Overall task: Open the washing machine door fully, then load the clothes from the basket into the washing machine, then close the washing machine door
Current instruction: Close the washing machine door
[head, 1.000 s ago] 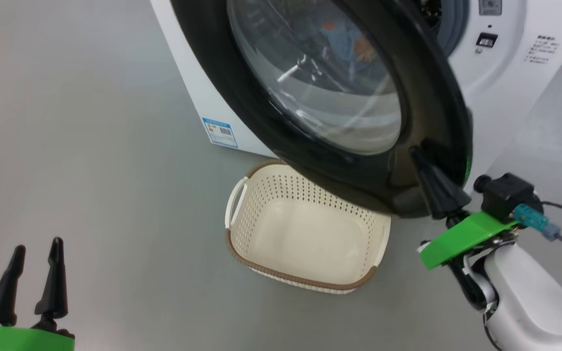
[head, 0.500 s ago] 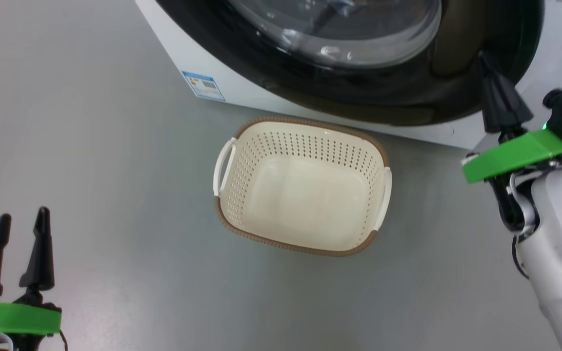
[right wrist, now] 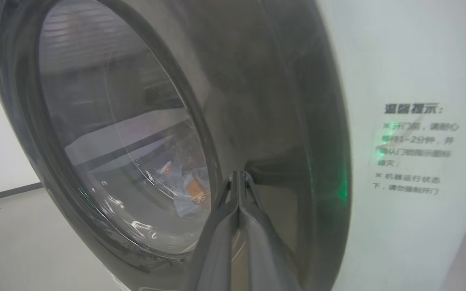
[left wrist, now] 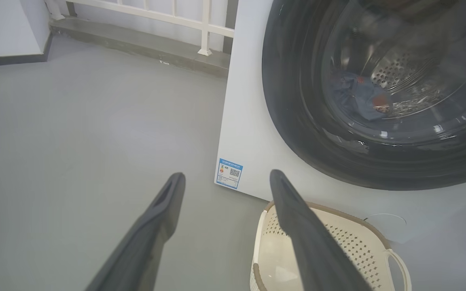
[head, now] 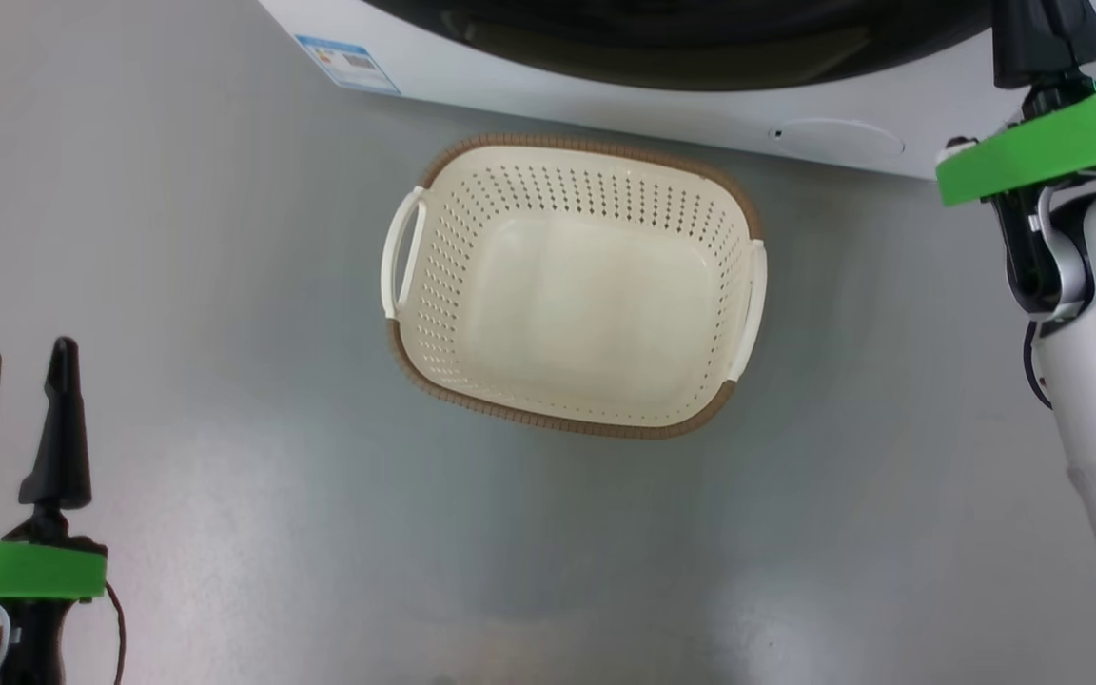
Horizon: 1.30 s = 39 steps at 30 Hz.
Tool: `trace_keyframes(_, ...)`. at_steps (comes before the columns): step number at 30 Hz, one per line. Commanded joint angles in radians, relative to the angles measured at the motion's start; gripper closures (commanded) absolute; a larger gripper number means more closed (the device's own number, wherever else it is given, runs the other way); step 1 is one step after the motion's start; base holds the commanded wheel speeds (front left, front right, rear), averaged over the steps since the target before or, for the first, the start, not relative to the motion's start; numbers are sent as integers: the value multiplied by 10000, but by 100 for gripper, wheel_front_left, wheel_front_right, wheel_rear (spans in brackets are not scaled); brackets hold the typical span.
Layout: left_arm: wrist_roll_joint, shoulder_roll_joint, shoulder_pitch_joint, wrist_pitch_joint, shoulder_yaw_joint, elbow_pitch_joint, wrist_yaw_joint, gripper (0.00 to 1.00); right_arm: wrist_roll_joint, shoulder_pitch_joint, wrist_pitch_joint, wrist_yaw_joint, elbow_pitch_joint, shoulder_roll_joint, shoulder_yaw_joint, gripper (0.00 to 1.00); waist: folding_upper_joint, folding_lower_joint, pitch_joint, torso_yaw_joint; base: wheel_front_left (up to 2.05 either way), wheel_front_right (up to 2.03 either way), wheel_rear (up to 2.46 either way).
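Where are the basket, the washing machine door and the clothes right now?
basket (head: 586, 304), head view, bare inside floor.
washing machine door (left wrist: 289, 89), left wrist view, black ring left of the window.
clothes (left wrist: 356, 97), left wrist view, blue fabric seen through the window.

Closed R claw (right wrist: 239, 178) at door (right wrist: 265, 81)

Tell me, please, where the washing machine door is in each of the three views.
Head view: the washing machine door is a dark arc along the top edge.
Left wrist view: the door is upper right, above the basket.
Right wrist view: the door spans left and centre, behind the right gripper.
Shared landmark: the white washing machine front bordering the door.
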Motion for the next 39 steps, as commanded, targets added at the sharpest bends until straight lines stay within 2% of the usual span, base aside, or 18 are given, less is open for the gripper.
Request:
trace_keyframes(1, -121, 577, -265, -67, 381, -220, 6, 0, -157, -433, -34, -80, -114, 149, -90, 100, 0, -1, 358, -102, 0, 0, 0)
trace_keyframes(10, -124, 542, -463, -67, 226, -152, 6, 0, -507, -751, -34, -80, -118, 407, -633, 100, 0, -1, 232, -127, 0, 0, 0)
trace_keyframes(24, -126, 534, -274, -67, 187, 7, 6, 0, -136, 200, -34, -80, -250, 531, -388, 100, 0, -1, -475, -283, 0, 0, 0)
trace_keyframes(27, -105, 526, -203, -67, 165, 12, 6, 0, -16, 543, -34, -80, -402, 538, -271, 55, 0, -1, -727, -382, 0, 0, 0)
trace_keyframes(29, -82, 508, -160, -67, 136, 21, 6, 0, 39, 810, -34, -80, -508, 555, -113, 13, 0, -1, -933, -466, 0, 0, 0)
trace_keyframes(30, -69, 501, -134, -67, 127, 25, 6, 0, 67, 950, -34, -80, -560, 573, -49, 0, 0, -1, -1042, -515, 0, 0, 0)
trace_keyframes(39, 111, 489, 209, -67, 114, 27, 6, 0, 372, 2193, -34, -80, -1240, 590, 381, 0, 0, -1, -2106, -1106, 0, 0, 0)
